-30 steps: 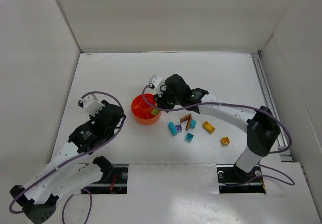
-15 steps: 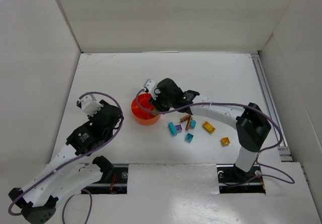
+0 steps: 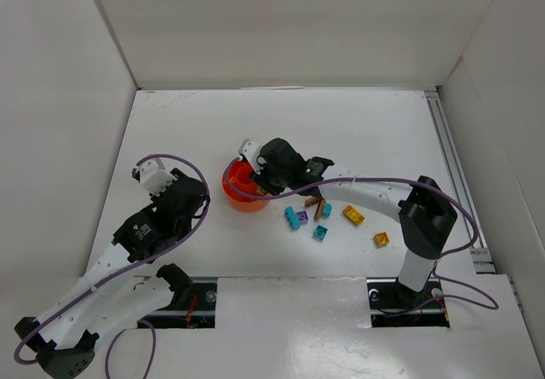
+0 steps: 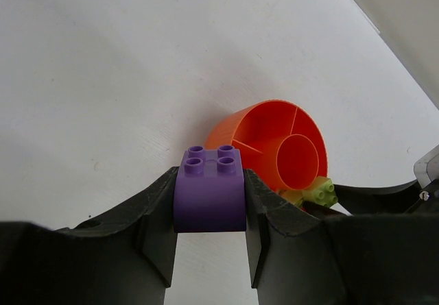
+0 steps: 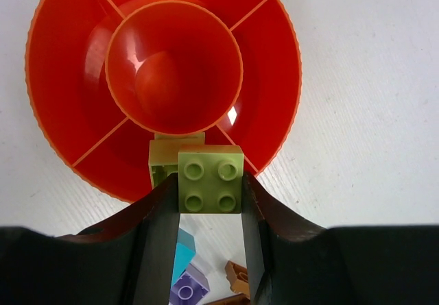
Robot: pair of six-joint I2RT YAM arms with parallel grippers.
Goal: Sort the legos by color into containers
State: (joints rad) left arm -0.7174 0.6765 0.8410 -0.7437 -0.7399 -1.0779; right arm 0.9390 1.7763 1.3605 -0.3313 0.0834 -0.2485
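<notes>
White tabletop (image 3: pixel 196 123), enclosed by white panels, carries all task items.

**Right arm.** The right gripper (image 5: pixel 210 197) has its fingers (image 5: pixel 154 229) pressed against opposite sides of a pale green brick (image 5: pixel 210 179), studs facing the wrist camera. The brick hangs above the rim of the orange dish (image 5: pixel 62 58), at the wedge compartment on the gripper's side of the central hub (image 5: pixel 175 65). A second pale green brick (image 5: pixel 163 160) already lies in that wedge, just beyond the held one. Whether the two bricks touch cannot be determined.

**Left arm.** The left gripper (image 4: pixel 210 205) pinches a purple brick (image 4: pixel 210 195) between its fingers (image 4: pixel 154 216), studs up. It waits well apart from the dish, on the side opposite the loose bricks.

**Loose stock.** Beyond the dish on the right arm's side lie the unsorted legos: three teal bricks (image 3: pixel 293 218), one purple piece (image 3: pixel 302 216), two brown pieces (image 3: pixel 315 200) and two orange-yellow bricks (image 3: pixel 353 215).

**Step in hand (judgement).** The right arm is placing a pale green brick with its colour match. The task is at an early stage; most bricks lie outside the dish.

**Next move (judgement).**
1. Advance the held brick fully inside the wedge wall, clear of the rim.
2. Spread the fingers to release.
3. Lift straight up before retreating, to avoid tipping the light dish.
4. Assign the purple brick to a vacant wedge only after the right arm has cleared the dish.
</notes>
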